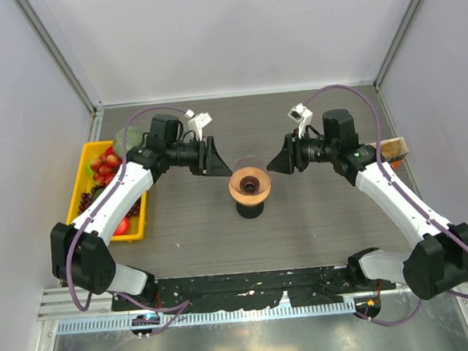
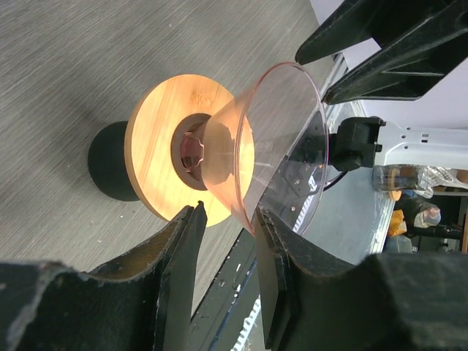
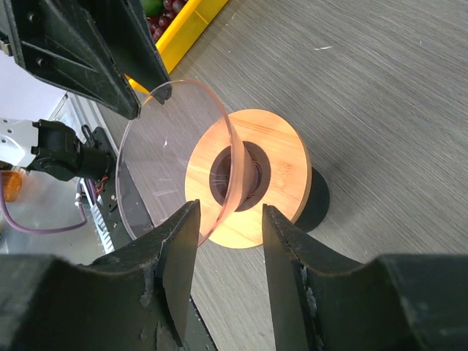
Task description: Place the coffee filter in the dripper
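Observation:
The dripper [image 1: 250, 186] stands mid-table: a clear pinkish cone [image 2: 285, 131] in a round wooden collar [image 2: 157, 139] on a black base. It also shows in the right wrist view [image 3: 281, 157]. My left gripper [image 1: 217, 157] is open just left of it, and its fingers straddle the cone's rim [image 2: 230, 219]. My right gripper [image 1: 276, 163] is open just right of it, with the rim's edge between its fingers [image 3: 229, 216]. A tan-brown open box lies at the far right beside the right arm.
A yellow tray [image 1: 144, 210] of red and dark fruit sits at the left edge, with a green item [image 1: 129, 139] behind it. The tray's corner shows in the right wrist view [image 3: 183, 29]. Walls enclose the table on the left, back and right.

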